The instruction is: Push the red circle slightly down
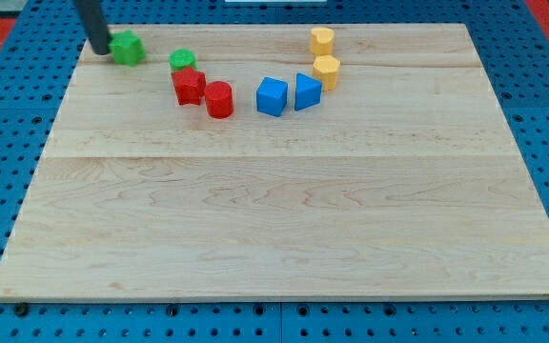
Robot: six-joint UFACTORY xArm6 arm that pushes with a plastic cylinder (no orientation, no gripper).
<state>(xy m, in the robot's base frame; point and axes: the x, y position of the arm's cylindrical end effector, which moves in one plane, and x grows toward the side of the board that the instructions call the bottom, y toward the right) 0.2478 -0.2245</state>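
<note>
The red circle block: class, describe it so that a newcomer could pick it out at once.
On the wooden board, find the cluster near the view's top left. Two red blocks touch there; the red circle is the right one, round like a drum, while the red star-like block is jagged. My tip is beside the far green block.

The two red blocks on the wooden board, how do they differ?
The red circle block is a smooth round cylinder; the red star-shaped block has notched, jagged sides. The circle sits lower and further to the view's right; the star touches the green round block. Both are the same red, side by side.
</note>
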